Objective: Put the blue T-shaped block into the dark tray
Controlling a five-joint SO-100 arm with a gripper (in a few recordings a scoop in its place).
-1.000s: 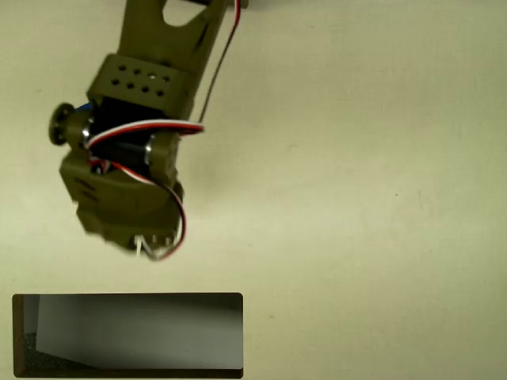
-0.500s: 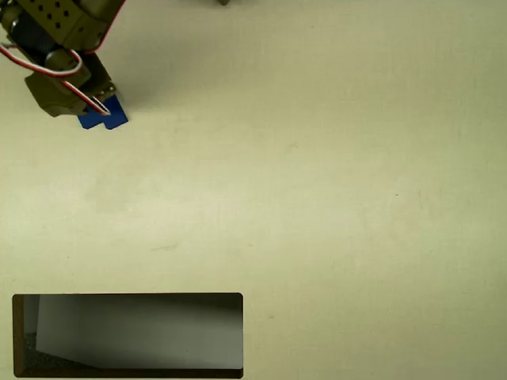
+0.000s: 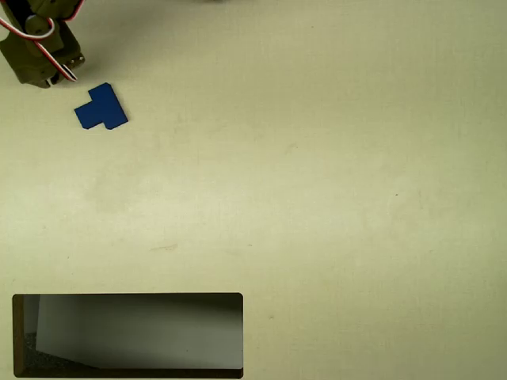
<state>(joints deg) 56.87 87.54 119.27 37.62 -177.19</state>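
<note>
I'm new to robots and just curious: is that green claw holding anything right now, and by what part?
Nothing is held. The blue T-shaped block lies flat on the table, apart from the gripper at the upper left.

In the overhead view, the blue T-shaped block [image 3: 101, 108] lies flat on the pale cream table [image 3: 317, 174] near the upper left corner, turned at a slant. Just up and left of it, apart from it, the olive gripper [image 3: 49, 73] reaches in from the top left edge, with red, white and black wires looped over its body; its fingers are too foreshortened to tell how they stand. The dark tray [image 3: 127, 298] sits along the bottom left edge, well apart from the block, its shaded grey inside holding nothing.
</note>
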